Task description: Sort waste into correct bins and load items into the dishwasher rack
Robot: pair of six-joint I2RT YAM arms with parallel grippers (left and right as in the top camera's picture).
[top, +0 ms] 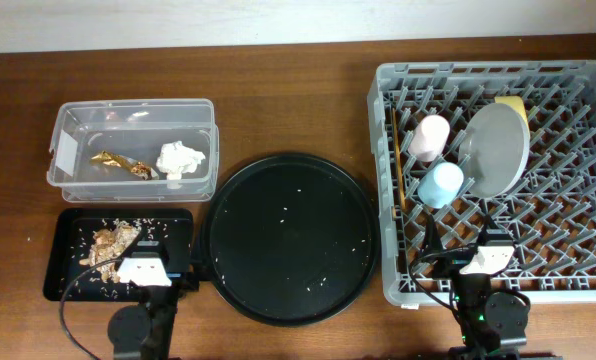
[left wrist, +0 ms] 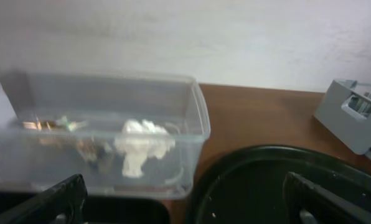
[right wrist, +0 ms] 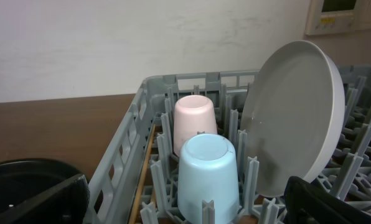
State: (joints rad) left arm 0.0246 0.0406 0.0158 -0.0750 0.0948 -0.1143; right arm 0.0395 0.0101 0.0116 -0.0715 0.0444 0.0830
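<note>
We are finding the dishwasher rack [top: 386, 230] at right holding plate [top: 496, 148], yellow bowl [top: 516, 103], blue cup [top: 442, 184], pink cup [top: 429, 137] and chopsticks [top: 400, 160]. The clear tub [top: 138, 125], upper left, is holding tissue [top: 181, 159] and foil wrapper [top: 118, 163]; the black tray [top: 58, 275] below it, food scraps [top: 111, 243]. Left gripper [left wrist: 184, 180] and right gripper [right wrist: 187, 182] are hanging spread, empty. We are judging nothing left.

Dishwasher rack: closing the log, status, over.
Left gripper, right gripper open, empty. Rack holds pink cup, blue cup, plate, yellow bowl, chopsticks. Wrapper, tissue in clear tub; scraps on black tray. Nothing blocking.

Brown wood table [top: 308, 90]: clear tub [top: 133, 105] at 10 o'clock, sm black tray [top: 63, 285] at 8, round black tray [top: 288, 240] ctr, grey rack [top: 498, 70] at 3.
</note>
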